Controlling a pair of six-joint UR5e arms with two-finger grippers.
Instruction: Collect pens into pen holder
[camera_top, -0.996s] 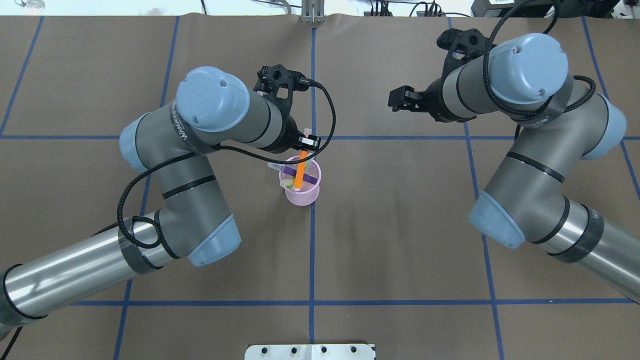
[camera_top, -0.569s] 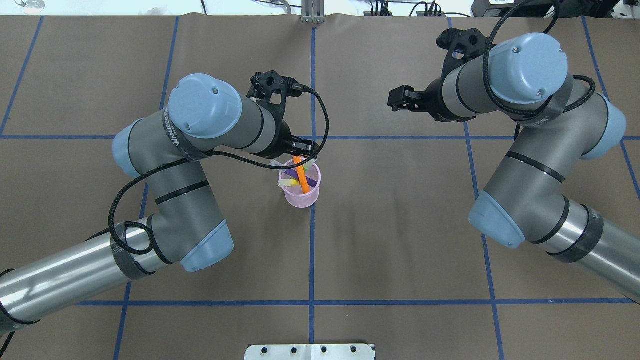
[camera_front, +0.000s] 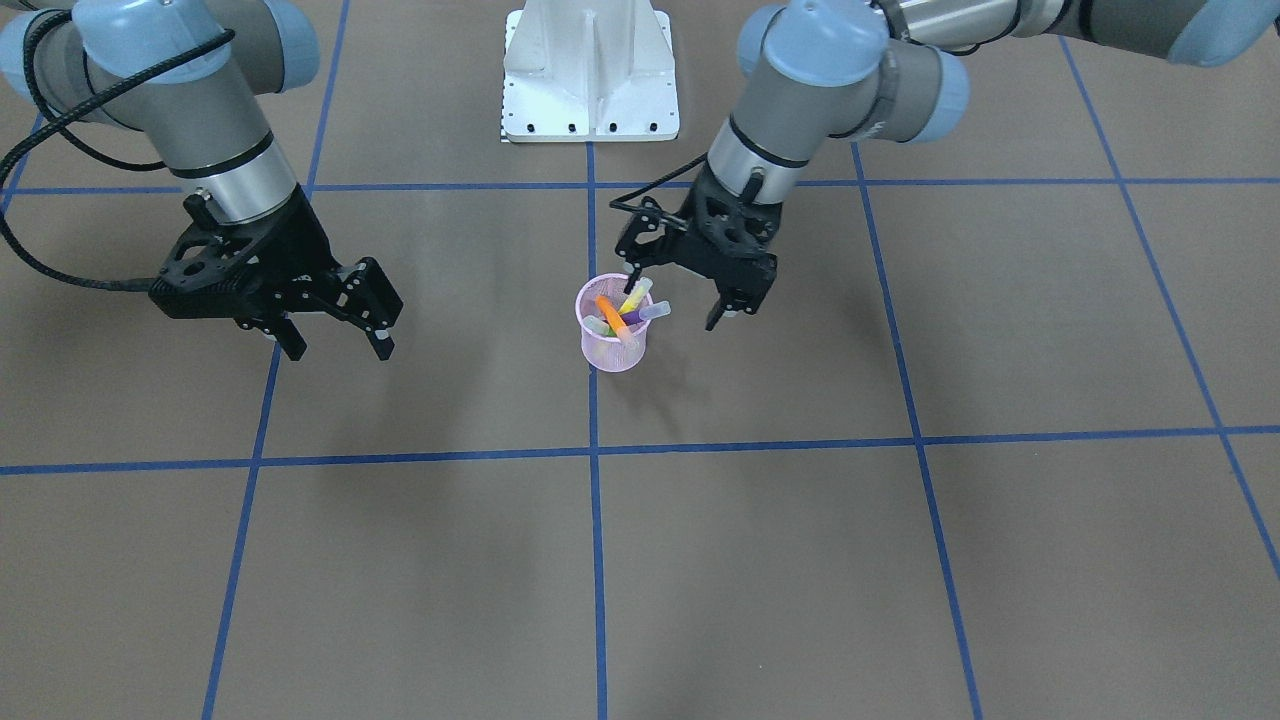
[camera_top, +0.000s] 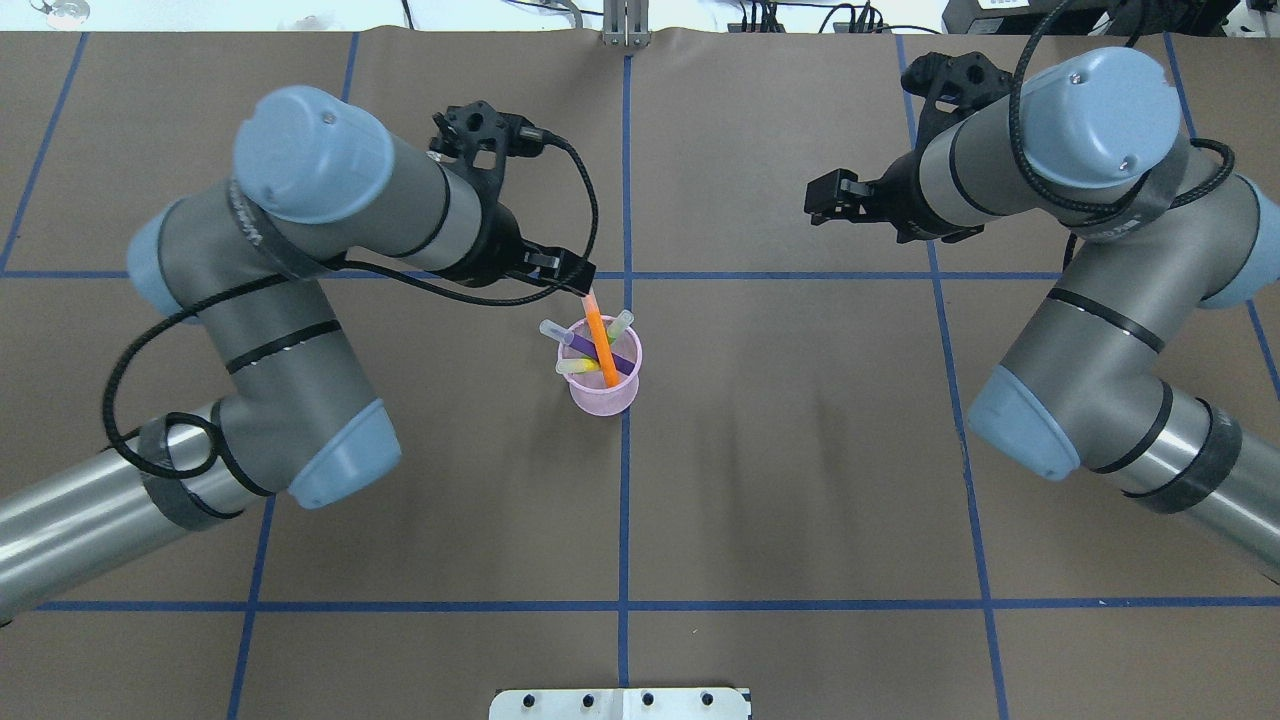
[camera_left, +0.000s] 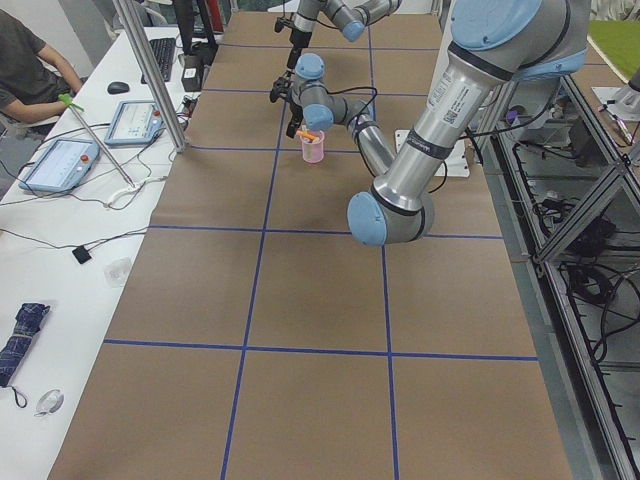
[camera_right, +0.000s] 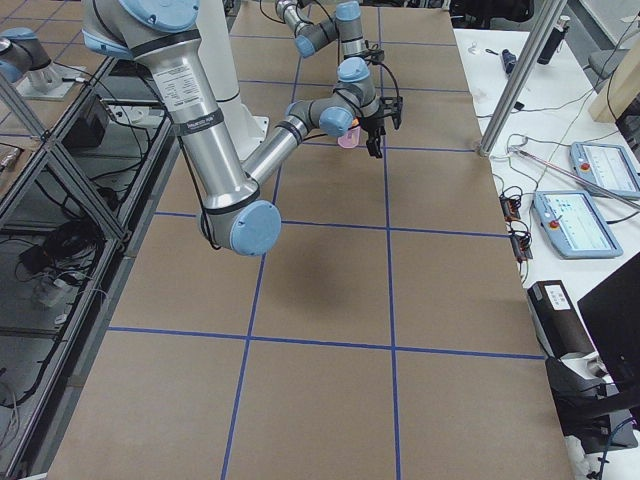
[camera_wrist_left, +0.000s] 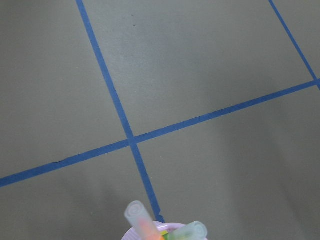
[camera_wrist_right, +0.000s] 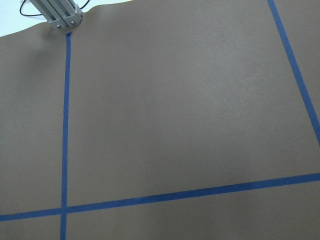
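Your left gripper (camera_front: 672, 303) has let go of the orange pen (camera_top: 601, 342) and drawn back. Its jaws stand wide and empty, just beside the pen holder (camera_top: 606, 392), which holds all four pens (camera_top: 580, 367). Lift away clear of the protruding caps. Your right gripper (camera_front: 340, 348) hangs wide, well apart. The arm lettering is unreadable.

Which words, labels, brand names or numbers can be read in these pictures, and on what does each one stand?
No text can be read with certainty.
Lettering on the left arm's strap: too blurred to read.
Lettering on the right arm's strap: too small.
Print along the left arm's tube and the right arm's tube: too small.
Pens and pen holder: no text visible.
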